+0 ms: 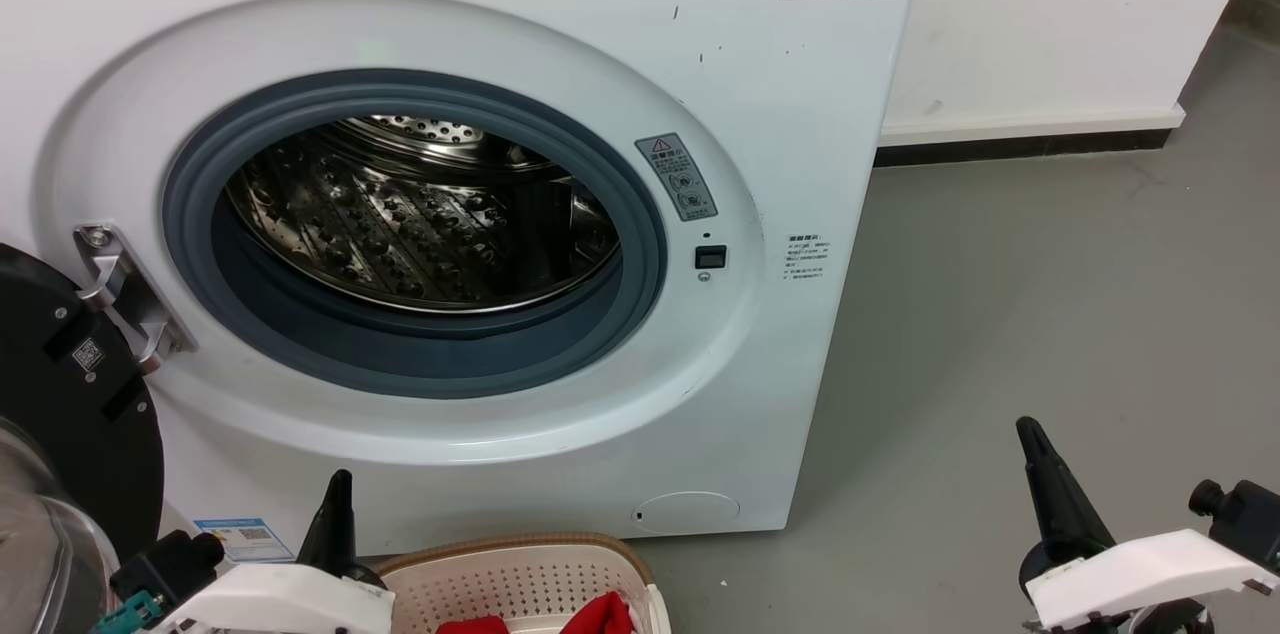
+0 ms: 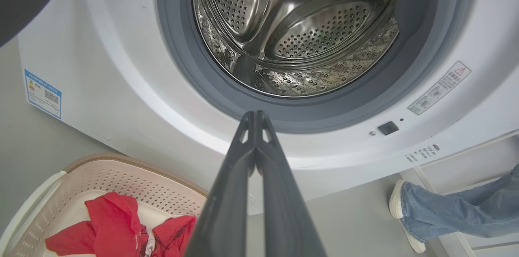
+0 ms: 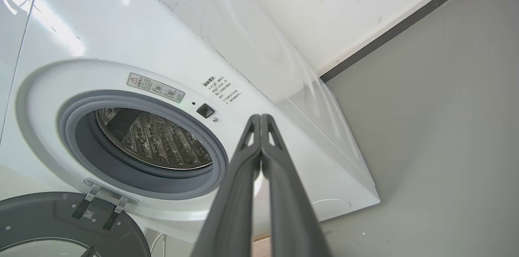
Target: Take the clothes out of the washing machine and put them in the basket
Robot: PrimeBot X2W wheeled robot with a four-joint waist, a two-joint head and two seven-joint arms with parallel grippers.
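One last look inside the washing machine (image 1: 800,164) — seemingly bare; back away with left gripper (image 2: 255,115), right gripper (image 3: 260,118) pinched closed, empty.

The cream basket (image 1: 520,546) is seen just to the right of the left gripper (image 1: 342,489), with the red clothes (image 1: 600,614) lying inside it. Beyond that gripper's tip, the washing machine (image 1: 780,164) is shown with its door (image 1: 60,394) open and the dimpled steel drum (image 1: 420,214) exposed. The right gripper (image 1: 1030,439) is held well apart over grey floor (image 1: 1050,294), its fingers pressed into one dark spike.
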